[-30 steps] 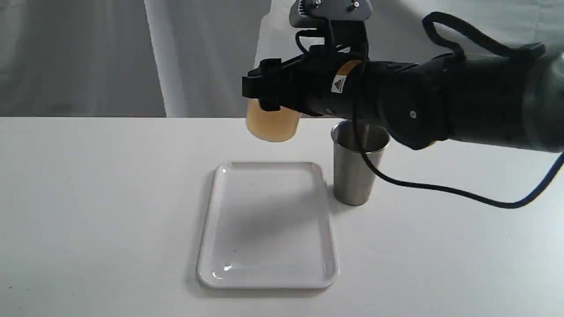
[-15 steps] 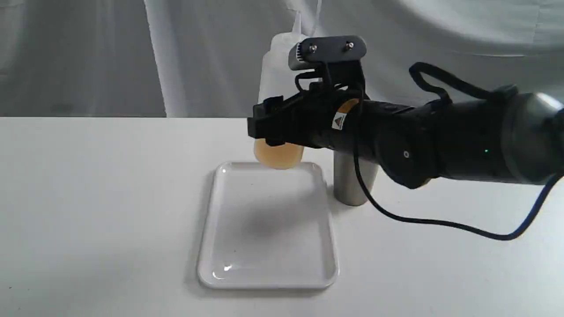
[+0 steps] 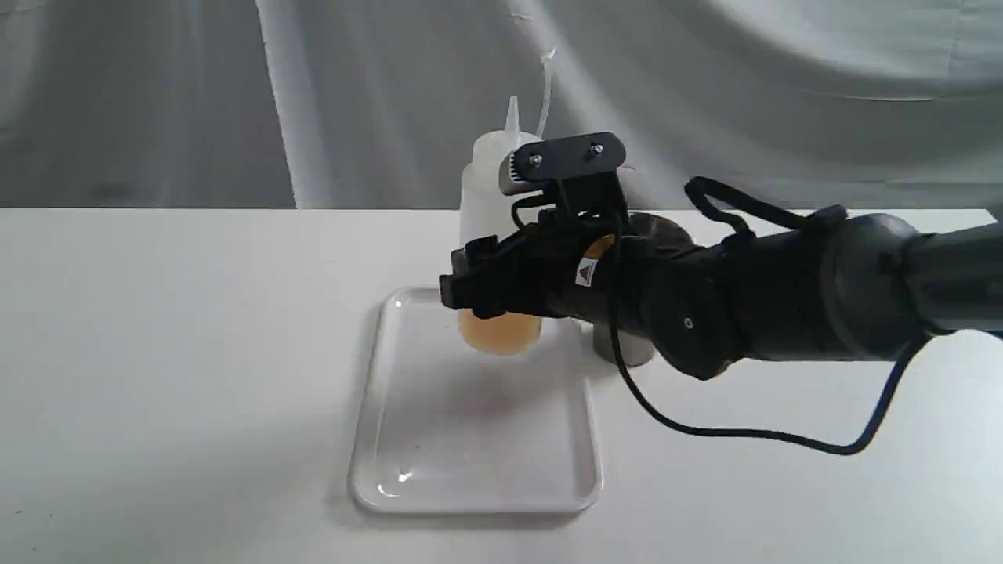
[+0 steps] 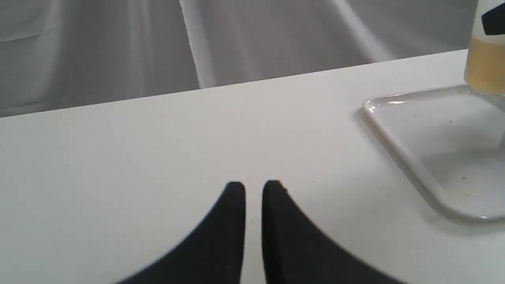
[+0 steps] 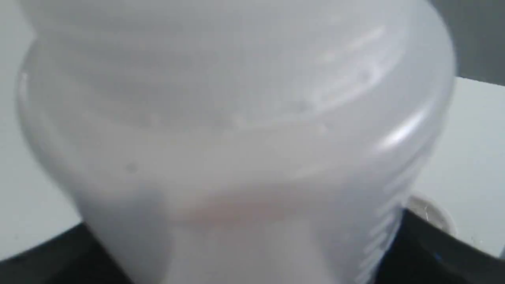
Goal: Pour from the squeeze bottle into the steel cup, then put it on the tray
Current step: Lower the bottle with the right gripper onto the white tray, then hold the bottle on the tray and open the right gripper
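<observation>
Across the white surface [image 3: 157,352] I see the tray [image 3: 407,478] lying at centre; my right pincer [image 3: 490,286] is clenched on the upright squeeze bottle [image 3: 486,188] over the tray's far end, the steel cup [image 3: 636,352] just beside, mostly hidden. My left pincer [image 4: 253,189] sits nearly closed, empty.

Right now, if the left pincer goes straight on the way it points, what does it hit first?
Left pincer: probably only bare table, then the grey curtain behind its far edge. The tray and squeeze bottle lie off to the side of that line. Depth unclear.
</observation>
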Robot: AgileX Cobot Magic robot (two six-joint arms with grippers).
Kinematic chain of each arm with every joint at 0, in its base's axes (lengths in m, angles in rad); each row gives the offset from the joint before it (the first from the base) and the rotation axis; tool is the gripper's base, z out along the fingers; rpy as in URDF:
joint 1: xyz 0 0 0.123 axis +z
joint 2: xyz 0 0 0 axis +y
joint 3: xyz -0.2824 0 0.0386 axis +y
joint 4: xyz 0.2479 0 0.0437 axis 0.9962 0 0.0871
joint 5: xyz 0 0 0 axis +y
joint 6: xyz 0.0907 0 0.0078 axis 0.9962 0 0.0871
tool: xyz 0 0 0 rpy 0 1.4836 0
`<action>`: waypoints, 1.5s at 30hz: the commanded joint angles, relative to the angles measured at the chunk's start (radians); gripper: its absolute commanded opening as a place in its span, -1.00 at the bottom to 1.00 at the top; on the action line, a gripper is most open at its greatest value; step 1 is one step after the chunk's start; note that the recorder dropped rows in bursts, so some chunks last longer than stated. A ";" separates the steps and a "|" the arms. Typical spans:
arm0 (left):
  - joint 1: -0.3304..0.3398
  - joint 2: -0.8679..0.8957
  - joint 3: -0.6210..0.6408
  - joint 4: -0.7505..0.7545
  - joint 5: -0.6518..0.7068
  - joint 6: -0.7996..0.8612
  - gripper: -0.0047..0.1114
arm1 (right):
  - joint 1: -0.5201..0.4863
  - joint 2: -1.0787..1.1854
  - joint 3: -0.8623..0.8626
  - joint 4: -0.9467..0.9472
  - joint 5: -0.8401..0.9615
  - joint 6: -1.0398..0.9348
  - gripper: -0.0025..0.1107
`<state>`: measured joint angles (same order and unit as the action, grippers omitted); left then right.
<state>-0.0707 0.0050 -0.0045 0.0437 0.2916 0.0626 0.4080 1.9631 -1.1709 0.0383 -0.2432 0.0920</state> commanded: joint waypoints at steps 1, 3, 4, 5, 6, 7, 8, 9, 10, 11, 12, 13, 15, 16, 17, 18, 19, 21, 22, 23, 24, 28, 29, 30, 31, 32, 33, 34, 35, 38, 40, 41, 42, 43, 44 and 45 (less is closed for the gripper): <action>-0.003 -0.005 0.004 0.001 -0.007 -0.002 -0.78 | 0.003 0.011 0.001 0.000 -0.044 -0.012 -0.35; -0.003 -0.005 0.004 0.001 -0.007 -0.002 -0.78 | 0.003 0.018 0.001 0.000 -0.044 -0.012 -0.35; -0.003 -0.005 0.004 0.001 -0.007 -0.002 -0.78 | 0.007 0.020 0.001 0.000 -0.044 -0.015 -0.35; -0.003 -0.005 0.004 0.001 -0.007 -0.002 -0.78 | 0.012 0.023 0.001 0.000 -0.044 -0.022 -0.35; -0.003 -0.005 0.004 0.001 -0.007 -0.002 -0.78 | 0.012 0.023 0.001 0.000 -0.044 -0.033 -0.35; -0.003 -0.005 0.004 0.001 -0.007 -0.002 -0.78 | 0.019 0.025 0.001 0.000 -0.046 -0.050 -0.35; -0.003 -0.005 0.004 0.001 -0.007 -0.002 -0.78 | 0.023 0.029 -0.001 0.000 -0.055 -0.068 -0.35; -0.003 -0.005 0.004 0.001 -0.007 -0.002 -0.78 | 0.023 0.033 -0.001 0.000 -0.062 -0.073 -0.35; -0.003 -0.005 0.004 0.001 -0.007 -0.002 -0.78 | 0.026 0.041 -0.001 0.000 -0.065 -0.072 -0.35; -0.003 -0.005 0.004 0.001 -0.007 -0.002 -0.78 | 0.033 0.047 -0.001 0.000 -0.067 -0.072 -0.35; -0.003 -0.005 0.004 0.001 -0.007 -0.002 -0.78 | 0.034 0.052 -0.003 0.000 -0.069 -0.072 -0.35; -0.003 -0.005 0.004 0.001 -0.007 -0.002 -0.78 | 0.037 0.058 -0.005 0.000 -0.067 -0.072 -0.35; -0.003 -0.005 0.004 0.001 -0.007 -0.002 -0.78 | 0.047 0.069 -0.005 0.000 -0.076 -0.073 -0.35; -0.003 -0.005 0.004 0.001 -0.007 -0.002 -0.78 | 0.051 0.075 -0.005 0.000 -0.078 -0.077 -0.35; -0.003 -0.005 0.004 0.001 -0.007 -0.002 -0.78 | 0.056 0.080 -0.005 0.000 -0.085 -0.092 -0.35; -0.003 -0.005 0.004 0.001 -0.007 -0.002 -0.78 | 0.060 0.080 -0.005 0.000 -0.091 -0.099 -0.35; -0.003 -0.005 0.004 0.001 -0.007 -0.002 -0.78 | 0.060 0.084 -0.005 0.000 -0.096 -0.104 -0.35; -0.003 -0.005 0.004 0.001 -0.007 -0.002 -0.78 | 0.060 0.091 -0.005 0.000 -0.104 -0.108 -0.35; -0.003 -0.005 0.004 0.001 -0.007 -0.002 -0.78 | 0.060 0.095 -0.005 0.000 -0.106 -0.108 -0.35; -0.003 -0.005 0.004 0.001 -0.007 -0.002 -0.78 | 0.060 0.097 -0.005 0.000 -0.106 -0.111 -0.35; -0.003 -0.005 0.004 0.001 -0.007 -0.002 -0.78 | 0.060 0.099 -0.005 0.000 -0.106 -0.113 -0.35; -0.003 -0.005 0.004 0.001 -0.007 -0.002 -0.78 | 0.060 0.104 -0.005 0.000 -0.094 -0.113 -0.35; -0.003 -0.005 0.004 0.001 -0.007 -0.002 -0.78 | 0.060 0.104 -0.005 0.000 -0.094 -0.113 -0.35; -0.003 -0.005 0.004 0.001 -0.007 -0.002 -0.78 | 0.060 0.104 -0.005 0.000 -0.092 -0.113 -0.35; -0.003 -0.005 0.004 0.001 -0.007 -0.002 -0.78 | 0.060 0.104 -0.005 0.000 -0.092 -0.113 -0.35; -0.003 -0.005 0.004 0.001 -0.007 -0.002 -0.78 | 0.060 0.104 -0.005 0.000 -0.088 -0.113 -0.35; -0.003 -0.005 0.004 0.001 -0.007 -0.002 -0.78 | 0.060 0.104 -0.005 0.000 -0.085 -0.113 -0.35; -0.003 -0.005 0.004 0.001 -0.007 -0.002 -0.78 | 0.060 0.104 -0.005 0.000 -0.081 -0.113 -0.35; -0.003 -0.005 0.004 0.001 -0.007 -0.002 -0.78 | 0.060 0.104 -0.005 0.000 -0.081 -0.113 -0.35; -0.003 -0.005 0.004 0.001 -0.007 -0.002 -0.78 | 0.060 0.104 -0.005 0.002 -0.072 -0.113 -0.35; -0.003 -0.005 0.004 0.001 -0.007 -0.002 -0.78 | 0.060 0.104 -0.005 0.002 -0.067 -0.113 -0.35; -0.003 -0.005 0.004 0.001 -0.007 -0.002 -0.78 | 0.060 0.104 -0.005 0.002 -0.059 -0.113 -0.35; -0.003 -0.005 0.004 0.001 -0.007 -0.002 -0.78 | 0.060 0.104 -0.005 0.007 -0.059 -0.113 -0.35; -0.003 -0.005 0.004 0.001 -0.007 -0.002 -0.78 | 0.060 0.104 -0.005 0.007 -0.059 -0.113 -0.35; -0.003 -0.005 0.004 0.001 -0.007 -0.002 -0.78 | 0.060 0.104 -0.005 0.007 -0.059 -0.113 -0.35; -0.003 -0.005 0.004 0.001 -0.007 -0.002 -0.78 | 0.060 0.104 -0.005 0.007 -0.059 -0.113 -0.35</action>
<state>-0.0707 0.0050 -0.0045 0.0437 0.2916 0.0626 0.4683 2.0808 -1.1709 0.0431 -0.2794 -0.0126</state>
